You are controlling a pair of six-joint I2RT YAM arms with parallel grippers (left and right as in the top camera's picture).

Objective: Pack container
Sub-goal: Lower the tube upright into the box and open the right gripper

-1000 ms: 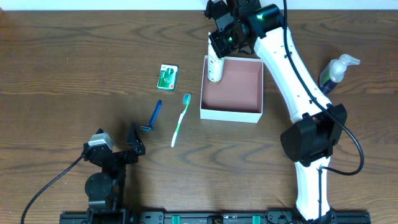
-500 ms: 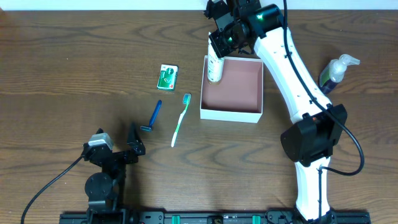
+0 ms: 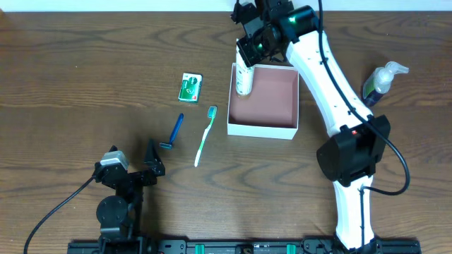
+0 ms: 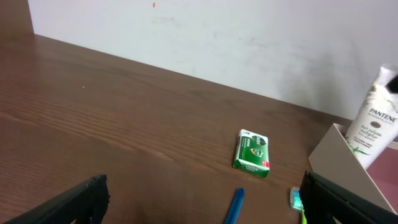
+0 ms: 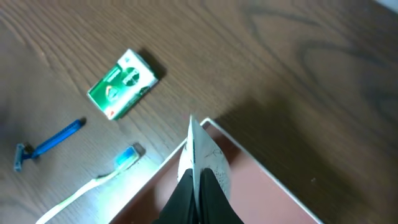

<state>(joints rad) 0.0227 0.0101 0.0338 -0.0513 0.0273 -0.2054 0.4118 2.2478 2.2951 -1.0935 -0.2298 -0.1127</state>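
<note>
Item: container [image 3: 261, 130]; square shallow box, white walls, dusty pink floor; sits on the table [image 3: 85, 63] right of centre, toward the far edge.

Handling, as judged: light, thin-walled, probably card; stiff enough to keep its shape but likely to slide or tip if nudged at the rim; best taken by pinching one wall at its middle, or steadied from outside.

Right gripper [image 3: 254, 44]: above the box's far left corner; jaws closed on the flat crimped end of a white tube [image 3: 244, 76], which hangs tilted just inside the left wall; whether it touches the floor cannot be told.

Left gripper [image 3: 152, 164]: jaws wide apart, holding nothing; raised at the near left, well apart from the box.

Loose to the box's left: green soap packet [image 3: 190, 86]; blue razor [image 3: 174, 131]; toothbrush [image 3: 205, 135].
</note>
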